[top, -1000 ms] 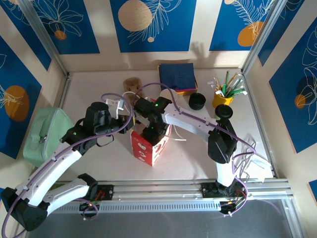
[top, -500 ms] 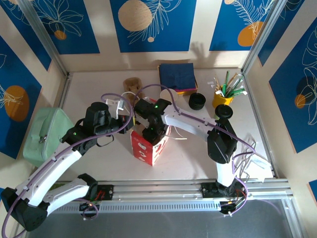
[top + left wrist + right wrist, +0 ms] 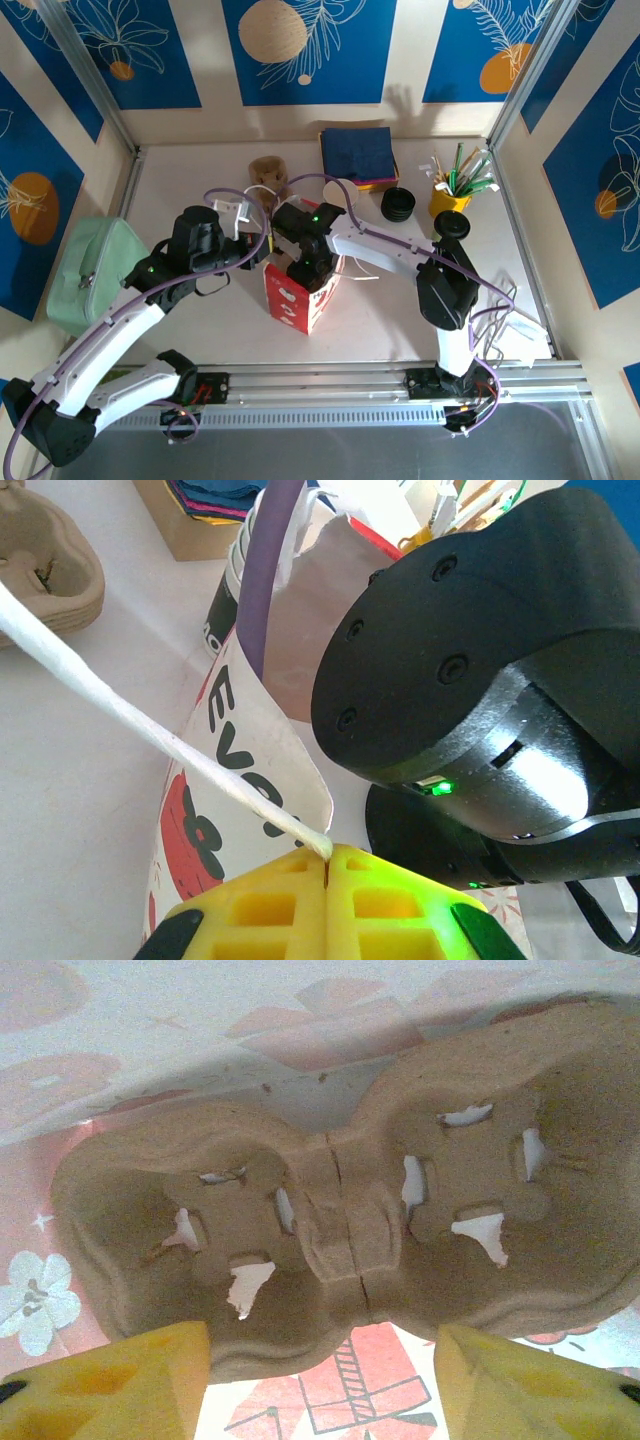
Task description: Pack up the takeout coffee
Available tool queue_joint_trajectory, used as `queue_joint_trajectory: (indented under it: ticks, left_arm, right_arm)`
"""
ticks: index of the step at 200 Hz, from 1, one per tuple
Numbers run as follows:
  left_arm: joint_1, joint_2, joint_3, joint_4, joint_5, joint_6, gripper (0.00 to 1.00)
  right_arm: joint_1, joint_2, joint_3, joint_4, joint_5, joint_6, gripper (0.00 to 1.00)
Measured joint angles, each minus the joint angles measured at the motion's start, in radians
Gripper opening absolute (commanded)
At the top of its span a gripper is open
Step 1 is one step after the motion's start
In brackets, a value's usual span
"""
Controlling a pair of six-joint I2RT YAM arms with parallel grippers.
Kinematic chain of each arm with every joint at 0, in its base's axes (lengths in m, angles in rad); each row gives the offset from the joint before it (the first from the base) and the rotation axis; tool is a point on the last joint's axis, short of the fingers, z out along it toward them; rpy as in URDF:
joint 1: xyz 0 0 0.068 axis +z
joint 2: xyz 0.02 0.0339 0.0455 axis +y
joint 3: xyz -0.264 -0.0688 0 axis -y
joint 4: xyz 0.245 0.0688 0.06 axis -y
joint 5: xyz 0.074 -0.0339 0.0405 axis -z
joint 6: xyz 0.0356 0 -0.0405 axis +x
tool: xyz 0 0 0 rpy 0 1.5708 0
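The left arm reached in from the near left with its forearm angled toward the table's middle. The left gripper (image 3: 328,865) had its yellow fingers pressed together on the white handle cord (image 3: 150,730) of the red-and-white paper bag (image 3: 298,300), and the cord ran straight and taut from the pinch. The right arm rose from its base, bent at the elbow and ran leftward, its wrist turned down over the bag's mouth. The right gripper (image 3: 320,1385) hung inside the bag with fingers spread wide and nothing between them, over a pulp cup carrier (image 3: 330,1210) lying within. From overhead, that carrier and the bag's interior were hidden under the right wrist. The left wrist camera showed a stack of nested paper cups, white rims above a dark printed side. It stood on the table just behind the bag, outside it. A purple cable (image 3: 262,570) crossed its top. A second carrier (image 3: 40,555) lay farther back on the table.
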Motion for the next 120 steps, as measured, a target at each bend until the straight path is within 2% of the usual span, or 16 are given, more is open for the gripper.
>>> queue_joint_trajectory:
  ticks: [66,120]
  left_arm:
    - [0.000,-0.005,0.000,0.000,0.000,-0.006,0.06]
    - [0.000,-0.011,0.000,-0.001,0.000,-0.014,0.06]
  right_arm:
    - [0.000,-0.031,0.029,-0.031,-0.009,0.000,0.69]
    - [0.005,-0.101,0.049,-0.045,-0.004,-0.002,0.66]
